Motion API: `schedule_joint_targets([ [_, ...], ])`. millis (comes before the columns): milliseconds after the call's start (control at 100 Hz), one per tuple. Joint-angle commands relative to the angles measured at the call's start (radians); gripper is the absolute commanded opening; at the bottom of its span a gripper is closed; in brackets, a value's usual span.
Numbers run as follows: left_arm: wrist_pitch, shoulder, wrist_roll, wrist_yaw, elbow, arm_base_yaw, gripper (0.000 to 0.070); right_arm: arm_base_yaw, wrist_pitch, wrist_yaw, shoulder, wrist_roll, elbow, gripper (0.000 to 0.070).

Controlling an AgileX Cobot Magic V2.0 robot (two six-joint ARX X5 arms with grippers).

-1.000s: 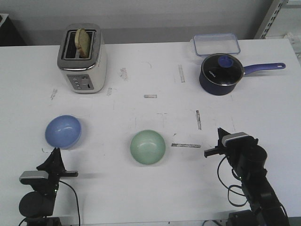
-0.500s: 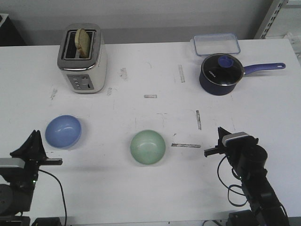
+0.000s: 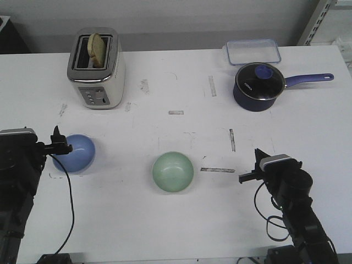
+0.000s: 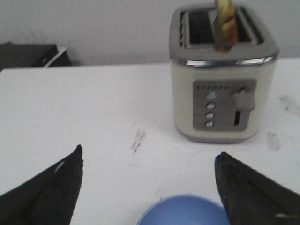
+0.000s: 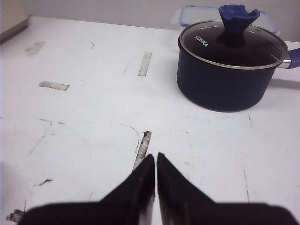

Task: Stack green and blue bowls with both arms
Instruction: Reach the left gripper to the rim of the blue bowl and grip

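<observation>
White table (image 3: 181,220) spreads before you, both bowls upright, round, with no long axis. Your left gripper (image 4: 150,187), jaws spread wide, hangs just beside the blue bowl (image 3: 77,153), which lies straight ahead between its tips. Your right gripper (image 5: 155,176), pinched closed and empty, sits well apart from the green bowl (image 3: 173,172), to its right.

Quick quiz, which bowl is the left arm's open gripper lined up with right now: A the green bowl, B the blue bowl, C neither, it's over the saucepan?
B: the left gripper has its fingers spread either side of the blue bowl, beside the toaster.
</observation>
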Motion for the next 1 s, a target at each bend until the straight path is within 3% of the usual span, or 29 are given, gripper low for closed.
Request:
schedule_joint_targets([
  [0,-0.032,0.036,-0.003,-0.014,0.012,0.03,0.0548,0.0,0.008,-0.002,0.005,-0.006,0.002,0.0],
  [170,-0.168,0.17,-0.065,0.021,0.012,0.142,0.0577,0.0,0.008,-0.002,0.005,-0.009,0.002,0.0],
  [330,-0.245,0.303,-0.11,0.153,0.012,0.236,0.0577,0.0,0.008,-0.002,0.005,-0.009,0.002,0.0],
  [430,-0.247,0.378,-0.11,0.221,0.012,0.268,0.0576,0.0,0.008,-0.002,0.005,-0.009,0.002,0.0],
  [750,-0.208,0.519,-0.114,0.289,0.012,0.275,0.056,0.0,0.008,-0.002,0.005,-0.009,0.002,0.0],
  [880,-0.215,0.542,-0.139,0.295,0.012,0.275,0.0456,0.0,0.008,-0.002,0.005,-0.009,0.002,0.0],
  [990,-0.217,0.548,-0.139,0.295,0.012,0.275,0.0264,0.0,0.008,-0.002,0.005,-0.009,0.002,0.0],
])
